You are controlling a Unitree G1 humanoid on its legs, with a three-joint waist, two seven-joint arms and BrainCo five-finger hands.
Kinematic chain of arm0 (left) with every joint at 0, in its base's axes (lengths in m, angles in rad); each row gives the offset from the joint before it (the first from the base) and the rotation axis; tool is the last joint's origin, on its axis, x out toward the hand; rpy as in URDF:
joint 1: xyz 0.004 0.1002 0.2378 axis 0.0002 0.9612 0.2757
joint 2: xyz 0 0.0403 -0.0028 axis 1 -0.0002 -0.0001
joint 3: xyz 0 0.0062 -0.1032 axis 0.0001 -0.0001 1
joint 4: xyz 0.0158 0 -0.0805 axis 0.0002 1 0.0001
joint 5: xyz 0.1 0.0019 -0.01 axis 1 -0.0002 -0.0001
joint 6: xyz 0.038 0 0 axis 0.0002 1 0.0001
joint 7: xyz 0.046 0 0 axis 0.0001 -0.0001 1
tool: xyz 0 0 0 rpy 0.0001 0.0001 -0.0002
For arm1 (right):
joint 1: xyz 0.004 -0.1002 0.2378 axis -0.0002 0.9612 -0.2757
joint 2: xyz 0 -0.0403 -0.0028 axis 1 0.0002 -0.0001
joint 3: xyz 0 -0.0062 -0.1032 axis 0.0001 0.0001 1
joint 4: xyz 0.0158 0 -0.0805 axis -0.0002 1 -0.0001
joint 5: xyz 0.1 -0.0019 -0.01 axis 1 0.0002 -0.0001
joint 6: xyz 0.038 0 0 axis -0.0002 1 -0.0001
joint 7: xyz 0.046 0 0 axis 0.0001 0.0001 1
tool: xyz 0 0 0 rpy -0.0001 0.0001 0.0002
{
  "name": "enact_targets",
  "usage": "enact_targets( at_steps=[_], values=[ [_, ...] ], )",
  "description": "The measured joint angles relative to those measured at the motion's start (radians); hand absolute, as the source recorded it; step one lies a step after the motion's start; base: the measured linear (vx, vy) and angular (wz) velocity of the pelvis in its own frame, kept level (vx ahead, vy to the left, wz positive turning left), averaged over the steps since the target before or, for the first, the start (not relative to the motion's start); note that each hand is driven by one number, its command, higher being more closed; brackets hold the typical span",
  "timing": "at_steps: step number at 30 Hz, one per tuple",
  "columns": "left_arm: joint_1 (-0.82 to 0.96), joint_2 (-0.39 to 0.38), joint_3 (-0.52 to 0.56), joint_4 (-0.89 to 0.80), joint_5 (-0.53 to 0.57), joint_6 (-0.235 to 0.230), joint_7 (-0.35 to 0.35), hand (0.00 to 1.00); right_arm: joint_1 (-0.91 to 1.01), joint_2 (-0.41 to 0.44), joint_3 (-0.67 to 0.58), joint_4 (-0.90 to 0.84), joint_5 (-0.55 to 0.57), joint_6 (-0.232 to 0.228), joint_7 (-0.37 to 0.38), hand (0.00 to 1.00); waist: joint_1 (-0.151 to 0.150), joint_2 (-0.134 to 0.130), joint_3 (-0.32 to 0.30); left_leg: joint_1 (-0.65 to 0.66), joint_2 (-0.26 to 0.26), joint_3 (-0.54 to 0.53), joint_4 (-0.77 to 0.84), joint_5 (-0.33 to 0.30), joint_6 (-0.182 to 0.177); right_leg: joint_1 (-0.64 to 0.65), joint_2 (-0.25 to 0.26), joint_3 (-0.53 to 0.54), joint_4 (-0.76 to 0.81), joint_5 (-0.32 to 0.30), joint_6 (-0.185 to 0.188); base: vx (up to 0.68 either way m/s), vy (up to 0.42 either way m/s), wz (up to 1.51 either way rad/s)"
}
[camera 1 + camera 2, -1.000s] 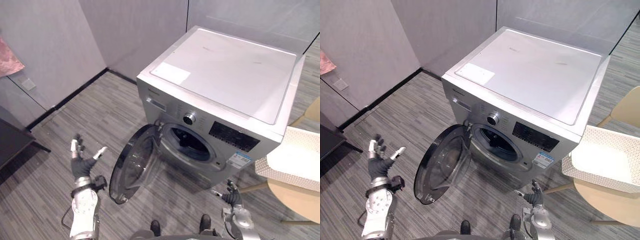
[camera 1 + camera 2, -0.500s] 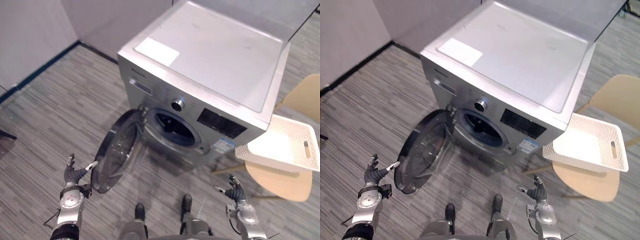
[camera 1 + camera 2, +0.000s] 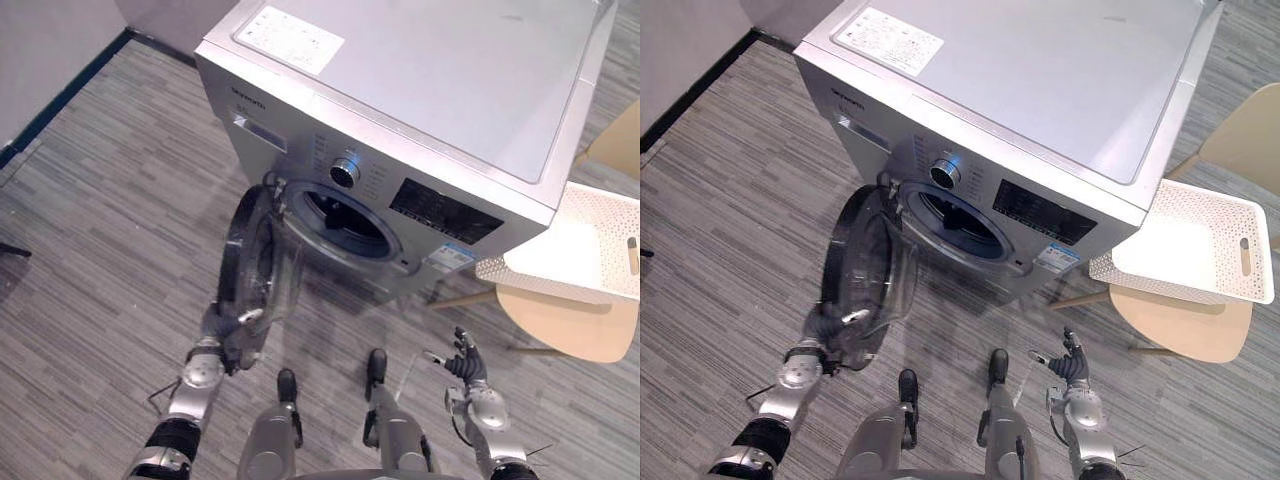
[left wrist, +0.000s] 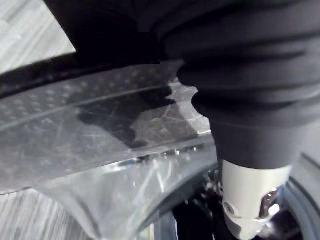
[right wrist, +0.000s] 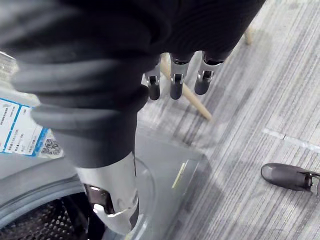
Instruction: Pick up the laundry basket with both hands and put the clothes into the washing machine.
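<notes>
The silver washing machine stands ahead with its round door swung out to the left and the dark drum exposed. My left hand is low at the door's bottom rim, thumb straight against it; the door glass lies just past that thumb. My right hand hangs open above the floor, right of the machine's front, its fingers straight and holding nothing. The white perforated laundry basket rests on a chair at the right, something white inside it.
The light wooden chair under the basket stands close against the machine's right side. A grey wall with a dark baseboard runs along the far left. Striped grey floor lies open to the left of the door.
The camera has tipped down and closer to the machine. My left hand has come in from the left to the door's bottom rim. The right hand stays low and open.
</notes>
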Motion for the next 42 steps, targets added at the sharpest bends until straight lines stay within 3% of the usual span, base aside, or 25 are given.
enact_targets(
  at_steps=[2,5,7,8,11,12,13,15,16,18,20,23,24,26,28,30,33,36,39,42],
  values=[
    [-0.018,-0.051,-0.065,0.0,-0.042,0.016,0.037,0.0,0.005,0.005,-0.004,0.001,0.0,-0.001,-0.014,0.0,-0.013,0.0,0.0,0.002,-0.001,0.03,0.023,-0.015,0.005,-0.016,-0.002,0.041,0.023,-0.01,0.014,-0.06,0.047,-0.46],
    [-0.092,-0.155,-0.159,0.005,-0.131,0.05,0.095,0.0,0.028,0.007,-0.01,-0.012,-0.004,0.002,-0.037,0.0,-0.057,-0.001,0.0,0.011,0.004,0.093,0.073,-0.061,0.015,-0.026,-0.004,0.112,0.029,-0.005,0.029,-0.06,0.059,-0.64],
    [-0.19,-0.167,-0.358,0.003,-0.131,0.048,0.06,0.0,0.047,0.006,-0.03,-0.05,-0.004,0.018,-0.049,0.0,-0.097,0.0,0.001,0.021,0.0,0.14,0.068,-0.07,0.027,-0.033,-0.006,0.172,0.011,-0.032,0.067,-0.03,0.054,-0.79],
    [-0.289,-0.221,-0.443,0.002,-0.126,0.045,0.022,0.0,0.052,0.005,-0.029,-0.082,-0.004,0.022,-0.053,0.0,-0.125,0.003,0.004,0.039,0.007,0.182,0.049,-0.076,0.038,-0.04,0.002,0.199,0.013,-0.056,0.07,-0.01,0.066,-0.87],
    [-0.492,-0.372,-0.459,-0.019,-0.124,-0.008,-0.009,0.0,0.105,0.013,-0.027,-0.181,-0.003,0.019,-0.052,0.0,-0.162,-0.004,0.006,0.073,0.039,0.285,0.059,-0.111,0.027,-0.062,0.056,0.23,0.118,-0.072,-0.004,0.08,0.073,-1.19],
    [-0.503,-0.369,-0.465,-0.052,-0.122,-0.016,-0.012,0.0,0.112,0.016,-0.026,-0.189,-0.003,0.019,-0.051,0.0,-0.17,-0.006,0.007,0.074,0.045,0.304,0.065,-0.116,0.023,-0.059,0.062,0.238,0.111,-0.066,0.004,0.16,0.028,-1.06],
    [-0.507,-0.369,-0.466,-0.086,-0.115,-0.048,-0.02,0.0,0.134,0.019,-0.027,-0.193,-0.003,0.02,-0.052,0.0,-0.192,0.009,0.005,0.087,0.064,0.319,0.069,-0.123,0.021,-0.046,0.083,0.253,0.091,-0.062,0.004,0.2,-0.025,-0.65],
    [-0.49,-0.364,-0.455,-0.073,-0.114,-0.048,-0.028,0.0,0.167,0.031,-0.028,-0.191,-0.003,0.021,-0.05,0.0,-0.188,0.018,0.004,0.098,0.076,0.303,0.064,-0.123,0.019,-0.035,0.097,0.248,0.082,-0.059,-0.001,0.24,-0.076,-0.23],
    [-0.438,-0.348,-0.438,-0.045,-0.113,-0.038,-0.031,0.0,0.173,0.053,-0.028,-0.166,-0.003,0.02,-0.052,0.0,-0.173,0.031,0.005,0.117,0.082,0.258,0.038,-0.112,0.002,-0.017,0.108,0.221,0.081,-0.064,-0.01,0.2,-0.087,0.17],
    [-0.374,-0.316,-0.43,-0.044,-0.112,-0.024,-0.036,0.0,0.156,0.058,-0.022,-0.117,-0.004,0.02,-0.053,0.0,-0.177,0.049,0.005,0.143,0.081,0.221,0.016,-0.1,-0.014,0.013,0.108,0.179,0.079,-0.072,-0.02,0.14,-0.06,0.5],
    [-0.232,-0.252,-0.418,-0.071,-0.112,-0.008,-0.057,0.0,0.115,0.055,-0.008,-0.036,-0.004,0.021,-0.052,0.0,-0.16,0.078,-0.003,0.182,0.067,0.14,-0.019,-0.061,-0.03,0.091,0.088,0.095,0.052,-0.089,-0.023,0.14,-0.028,1.13],
    [-0.023,-0.137,-0.355,-0.225,-0.114,-0.008,-0.103,0.0,0.081,0.008,0.088,-0.06,-0.004,0.035,-0.046,0.0,-0.096,0.13,-0.034,0.184,0.045,0.041,-0.059,-0.025,-0.029,0.152,0.062,-0.007,0.004,-0.093,-0.023,0.09,0.006,1.14],
    [0.071,-0.077,-0.314,-0.328,-0.116,-0.011,-0.131,0.0,0.081,-0.034,0.157,-0.129,-0.052,0.004,-0.024,0.0,-0.069,0.14,-0.041,0.183,0.036,0.001,-0.066,-0.011,-0.027,0.182,0.056,-0.048,-0.01,-0.095,-0.024,0.03,0.014,1.01],
    [0.158,-0.029,-0.28,-0.424,-0.117,-0.015,-0.158,0.0,0.08,-0.047,0.173,-0.141,-0.1,-0.034,0.001,0.0,-0.062,0.144,-0.044,0.185,0.02,-0.056,-0.076,0.021,-0.03,0.217,0.048,-0.112,-0.01,-0.098,-0.026,0.01,0.002,1.31],
    [0.233,0.001,-0.262,-0.527,-0.128,-0.023,-0.193,0.0,0.07,-0.043,0.158,-0.061,-0.102,-0.03,0.019,0.0,-0.049,0.141,-0.067,0.183,0.0,-0.13,-0.079,0.041,-0.027,0.261,0.027,-0.193,0.003,-0.13,-0.02,0.0,0.028,1.5],
    [0.302,0.009,-0.236,-0.73,-0.161,-0.052,-0.217,0.0,0.022,-0.043,0.153,0.098,-0.062,-0.025,0.059,0.0,-0.008,0.146,-0.089,0.184,-0.009,-0.202,-0.09,0.043,-0.024,0.303,0.02,-0.267,0.001,-0.148,-0.017,-0.02,0.035,1.05],
    [0.33,-0.009,-0.182,-0.91,-0.271,-0.096,-0.256,0.0,-0.032,-0.021,0.168,0.149,-0.041,-0.024,0.057,0.0,0.023,0.144,-0.095,0.181,-0.015,-0.233,-0.125,0.056,-0.005,0.315,0.02,-0.294,-0.009,-0.161,-0.01,-0.11,0.033,0.56],
    [0.329,-0.023,-0.173,-0.942,-0.315,-0.117,-0.271,0.0,-0.037,-0.006,0.175,0.185,-0.042,-0.027,0.061,0.0,0.026,0.142,-0.114,0.185,-0.018,-0.246,-0.146,0.076,-0.001,0.32,0.02,-0.305,-0.014,-0.153,-0.014,-0.11,0.011,0.2],
    [0.329,-0.038,-0.168,-0.929,-0.317,-0.117,-0.27,0.0,-0.017,-0.011,0.174,0.269,-0.045,0.0,0.079,0.0,0.021,0.142,-0.136,0.198,-0.017,-0.251,-0.163,0.092,-0.005,0.33,0.024,-0.31,-0.022,-0.145,-0.017,-0.07,-0.001,0.04],
    [0.343,-0.049,-0.124,-0.792,-0.295,-0.115,-0.266,0.0,0.053,-0.04,0.165,0.28,-0.086,0.004,0.1,0.0,0.016,0.136,-0.141,0.216,-0.017,-0.263,-0.18,0.098,-0.012,0.346,0.031,-0.317,-0.026,-0.145,-0.017,-0.05,-0.007,0.05]
  ],
)
